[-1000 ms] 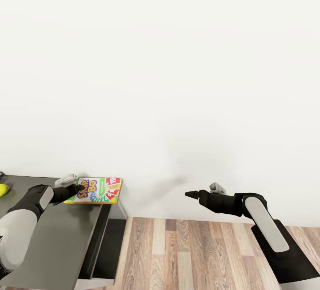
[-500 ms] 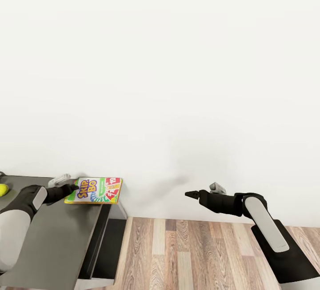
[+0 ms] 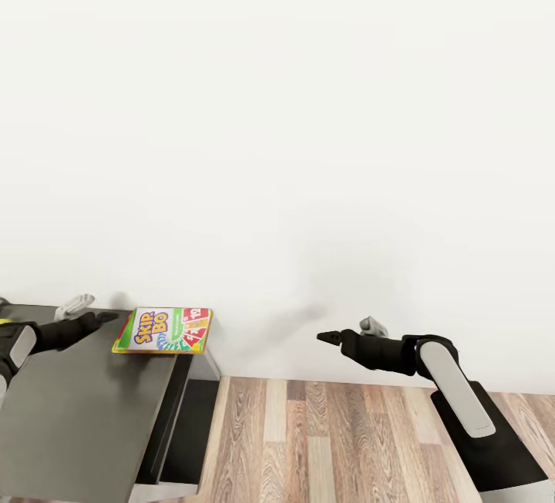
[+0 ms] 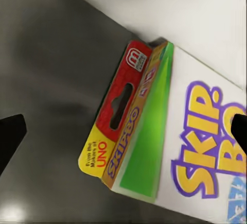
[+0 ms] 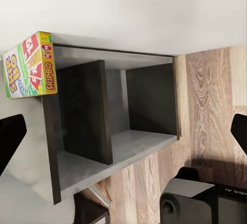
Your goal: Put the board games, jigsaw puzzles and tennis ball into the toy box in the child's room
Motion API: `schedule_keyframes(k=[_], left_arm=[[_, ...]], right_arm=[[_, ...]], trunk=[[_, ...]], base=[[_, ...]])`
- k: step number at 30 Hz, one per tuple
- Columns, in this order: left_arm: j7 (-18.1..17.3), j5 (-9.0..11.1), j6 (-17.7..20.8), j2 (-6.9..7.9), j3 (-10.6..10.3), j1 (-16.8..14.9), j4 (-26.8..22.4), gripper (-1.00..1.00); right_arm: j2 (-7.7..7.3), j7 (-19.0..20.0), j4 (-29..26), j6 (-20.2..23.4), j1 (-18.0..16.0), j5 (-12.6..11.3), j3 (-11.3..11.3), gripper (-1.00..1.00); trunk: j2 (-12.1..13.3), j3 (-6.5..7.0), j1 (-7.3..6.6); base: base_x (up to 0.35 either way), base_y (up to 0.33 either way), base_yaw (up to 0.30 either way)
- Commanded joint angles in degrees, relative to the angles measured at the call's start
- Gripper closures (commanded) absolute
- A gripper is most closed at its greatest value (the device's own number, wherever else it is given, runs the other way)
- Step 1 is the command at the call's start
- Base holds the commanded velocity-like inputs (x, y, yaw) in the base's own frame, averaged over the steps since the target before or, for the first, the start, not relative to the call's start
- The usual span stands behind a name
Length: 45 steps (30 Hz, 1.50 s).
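Against a bare white wall, the board game [image 3: 163, 330] lies at the bench [image 3: 77, 410] end, not yet boxed. Our left gripper [image 3: 106, 317] hangs just beside it, released and empty; our right gripper [image 3: 324, 337] is spread open over the floor.

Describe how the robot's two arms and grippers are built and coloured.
Both arms pair black jointed sections with pale grey shell panels. The right arm shows a long grey panel on a black upper link and a small grey fitting near the wrist. The right gripper and left gripper end in slim black tapered fingers. No loose cables are visible.
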Motion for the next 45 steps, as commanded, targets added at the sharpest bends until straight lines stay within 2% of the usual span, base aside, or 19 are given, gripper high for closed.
schedule_keyframes(k=[1,5,7,8,9,11,14,16,17,20,22,27,40,45], left_arm=[[-1.2,0.0,0.9,0.27,0.4,0.0,0.0,-1.0],[-9.8,-0.3,4.2,1.39,0.3,0.0,-0.1,-1.0],[-17.5,-0.6,5.5,1.67,0.2,0.1,-0.1,-1.0],[-19.5,-0.8,5.7,1.73,0.1,0.2,-0.1,-1.0],[-23.4,-1.4,6.0,1.88,0.1,0.5,-0.2,-1.0],[-27.2,-2.4,6.2,2.21,0.1,0.7,-0.4,-1.0],[-36.2,-5.5,7.0,3.35,0.0,1.0,-0.5,-1.0],[-39.7,-6.7,7.2,3.74,0.0,1.1,-0.6,-1.0],[-43.1,-7.7,7.3,4.06,0.0,1.1,-0.6,-1.0],[-50.0,-9.5,7.5,4.62,0.0,1.2,-0.6,-1.0],[-52.3,-10.3,7.5,4.76,0.0,1.2,-0.6,-1.0],[-54.5,-11.1,7.6,4.94,-0.1,1.2,-0.6,-1.0],[-54.9,-11.2,7.6,5.01,-0.1,1.2,-0.6,-1.0],[-54.9,-11.2,7.6,5.01,-0.1,1.2,-0.6,-1.0]], right_arm=[[0.15,-0.6,0.0,0.0,-0.1,-0.5,0.1,-1.0],[0.89,-0.6,0.3,-0.4,-0.1,-0.2,0.1,-1.0],[1.04,-0.6,0.3,-1.5,-0.1,-0.2,0.1,-1.0],[1.05,-0.6,0.3,-1.8,-0.1,-0.2,0.1,-1.0],[1.1,-0.6,0.4,-2.3,-0.1,-0.3,0.1,-1.0],[1.12,-0.6,0.4,-2.7,-0.1,-0.3,0.1,-1.0],[1.16,-0.6,0.5,-3.0,-0.1,-0.4,0.1,-1.0],[1.16,-0.6,0.5,-3.1,-0.1,-0.4,0.1,-1.0],[1.17,-0.6,0.5,-3.1,-0.1,-0.4,0.1,-1.0],[1.17,-0.6,0.5,-3.2,-0.1,-0.4,0.1,-1.0],[1.19,-0.6,0.5,-3.2,-0.1,-0.4,0.1,-1.0],[1.19,-0.6,0.4,-3.3,-0.1,-0.4,0.1,-1.0],[1.18,-0.6,0.3,-3.4,0.0,-0.8,0.1,-1.0],[1.18,-0.6,0.3,-3.4,-0.1,-0.9,0.1,-1.0]], trunk=[[-0.1,-0.1,0.03],[-0.1,-0.1,0.03],[-0.1,-0.1,0.03],[-0.1,-0.1,0.03],[-0.1,-0.1,0.03],[-0.1,-0.1,0.03],[-0.1,-0.1,0.03],[-0.1,-0.1,0.03],[-0.1,-0.1,0.03],[-0.1,-0.1,0.03],[-0.1,-0.1,0.03],[-0.1,-0.1,0.03],[-0.1,0.18,0.03],[-2.1,-0.3,1.13]], base=[[0.0,0.0,0.0],[0.0,0.0,0.0],[0.0,0.0,0.0],[0.0,0.0,0.0],[0.0,0.0,0.0],[0.0,0.0,0.0],[0.0,0.0,0.0],[0.0,0.0,0.0],[0.0,0.0,0.0],[0.0,0.0,0.0],[0.0,0.0,0.0],[0.0,0.0,0.0],[0.0,0.0,0.0],[0.0,0.0,0.0]])
